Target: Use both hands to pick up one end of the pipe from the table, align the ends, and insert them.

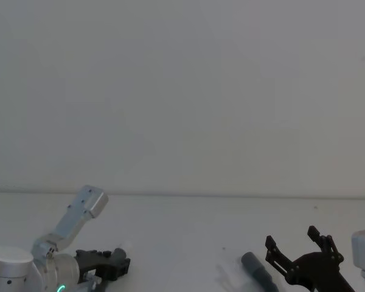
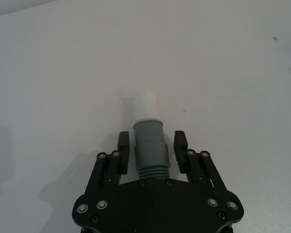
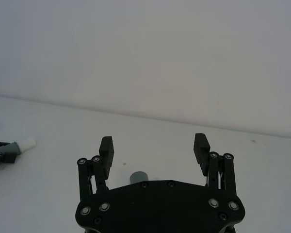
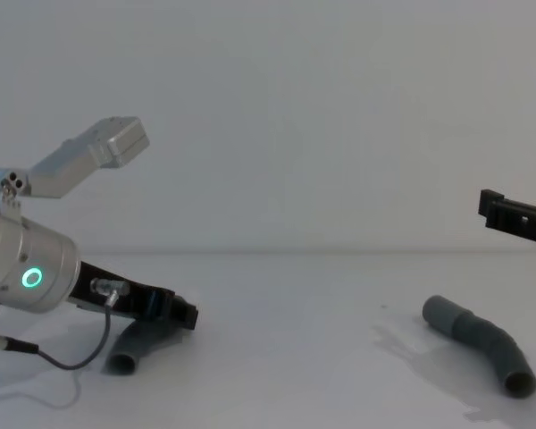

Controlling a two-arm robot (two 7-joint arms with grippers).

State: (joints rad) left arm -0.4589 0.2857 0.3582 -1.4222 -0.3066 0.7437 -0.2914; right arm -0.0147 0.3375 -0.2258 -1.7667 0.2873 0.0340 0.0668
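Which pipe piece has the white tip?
The piece at the left gripper: its white spigot pokes forward. The other piece, by the right gripper, is all grey.

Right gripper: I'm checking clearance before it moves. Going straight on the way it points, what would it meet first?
The way looks free: the right gripper, jaws open, points over the table; the grey pipe piece lies below it. Depth is unclear.

Worktop (image 4: 286,375) centre: bare, free passage. Near left corner: left tool (image 4: 186,315) low around spigot piece (image 2: 149,145), blocking. Near right corner: socket piece (image 4: 482,341) lying flat, right tool (image 3: 154,145) above it, jaws wide.
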